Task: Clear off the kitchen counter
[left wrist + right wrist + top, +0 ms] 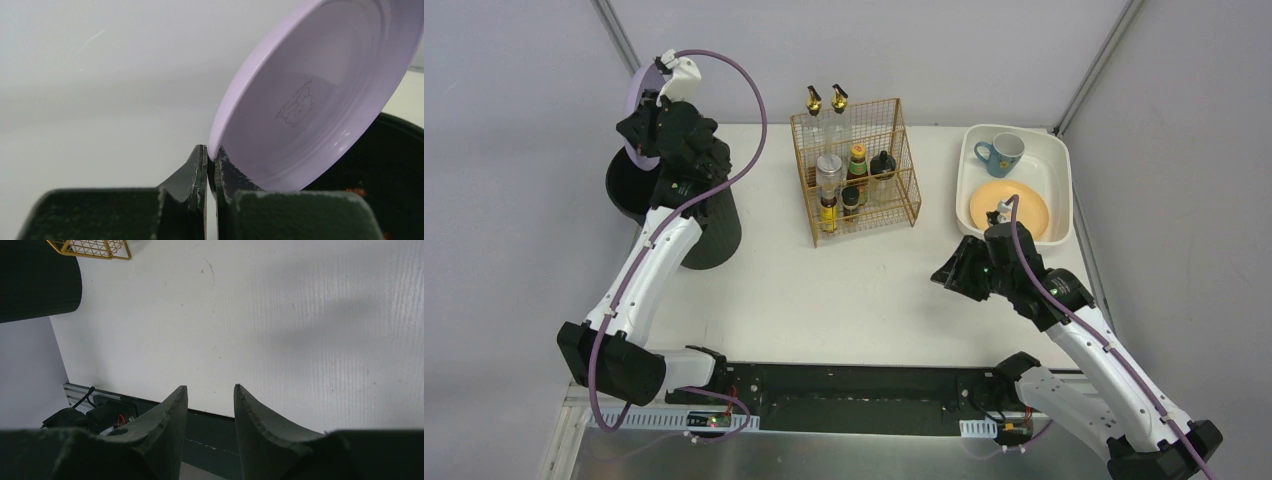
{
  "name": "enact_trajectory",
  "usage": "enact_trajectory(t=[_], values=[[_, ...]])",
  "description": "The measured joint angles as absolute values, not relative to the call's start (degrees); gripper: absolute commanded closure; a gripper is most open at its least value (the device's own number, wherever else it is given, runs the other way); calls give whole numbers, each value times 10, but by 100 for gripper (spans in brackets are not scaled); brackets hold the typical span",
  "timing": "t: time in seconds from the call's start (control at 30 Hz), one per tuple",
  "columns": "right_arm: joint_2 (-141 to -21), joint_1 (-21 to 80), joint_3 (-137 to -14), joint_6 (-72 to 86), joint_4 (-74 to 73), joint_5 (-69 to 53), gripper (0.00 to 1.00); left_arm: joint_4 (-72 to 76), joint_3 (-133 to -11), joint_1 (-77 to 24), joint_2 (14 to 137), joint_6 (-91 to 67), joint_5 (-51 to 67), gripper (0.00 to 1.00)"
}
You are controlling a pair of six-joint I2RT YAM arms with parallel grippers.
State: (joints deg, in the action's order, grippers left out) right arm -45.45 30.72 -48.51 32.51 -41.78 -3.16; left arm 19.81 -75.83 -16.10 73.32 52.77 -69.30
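In the overhead view my counter (844,290) fills the middle of the frame. Its long axis runs left to right, and its black front rail (844,398) lies along the bottom edge. At upper left, my left gripper (210,152) is raised over the black bin (714,225), which stands at the counter's left edge. The wrist camera shows what the overhead cannot: the jaws are pressed onto the rim of a lilac plate (310,90). The plate is tilted on edge with its hollow side toward the lens, and the bin's mouth is at lower right. At centre top, the gold wire rack (854,215) holds bottles (857,160). At upper right, the cream tub (1064,150) holds a blue mug (1001,153) and an orange plate (1024,205). My right gripper (210,387) hovers just below the tub, fingers spread with nothing between them. Its camera sees bare counter and a corner of the rack at upper left.
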Motion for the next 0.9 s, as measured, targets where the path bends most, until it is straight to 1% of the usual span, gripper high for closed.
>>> enact_trajectory(t=[0.1, 0.17, 0.33, 0.57, 0.67, 0.73, 0.9], values=[[-455, 307, -485, 325, -418, -33, 58, 173, -789, -162, 731, 512, -697, 100], [-455, 307, -485, 326, -418, -33, 58, 133, -812, -166, 724, 473, -697, 100], [-455, 307, -485, 326, -418, -34, 58, -32, -882, -181, 698, 340, -693, 100], [-455, 307, -486, 325, -418, -34, 57, -203, -951, -254, 655, 187, -685, 100], [-455, 307, -492, 321, -423, -33, 56, -315, -1006, -263, 651, 81, -642, 100], [-455, 307, -500, 319, -426, -31, 56, -362, -1025, -263, 648, 27, -612, 100], [-454, 307, -528, 309, -436, -28, 56, -465, -1040, -263, 635, -112, -492, 100]])
